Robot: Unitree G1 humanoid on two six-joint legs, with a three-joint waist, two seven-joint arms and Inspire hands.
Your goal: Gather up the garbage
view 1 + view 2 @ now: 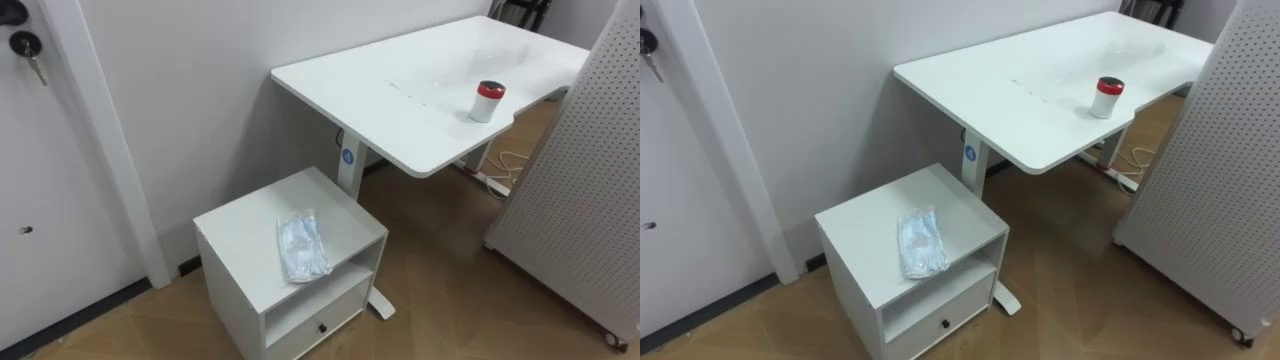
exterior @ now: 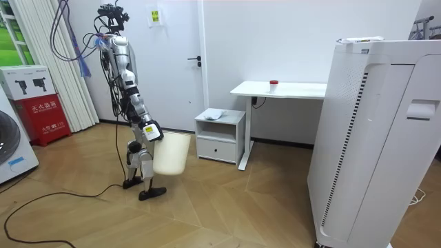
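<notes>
A crumpled pale blue and white plastic wrapper (image 1: pixel 302 247) lies on top of a low white cabinet (image 1: pixel 240 235) ahead of me, near its front edge. In the room view I stand a step short of that cabinet (image 2: pixel 220 134), facing it. My right hand (image 2: pixel 150 131) hangs at hip height, curled on the rim of a cream waste bin (image 2: pixel 171 153) that is held off the floor. A small white can with a red cap (image 1: pixel 486 101) stands upright on the white desk (image 1: pixel 400 90) beyond the cabinet.
The cabinet has an open shelf and a drawer (image 1: pixel 320 325) below. A white perforated panel (image 1: pixel 590 180) stands at the right, close to the desk. A white door (image 1: pixel 40 180) with keys is at the left. Wood floor lies between me and the cabinet.
</notes>
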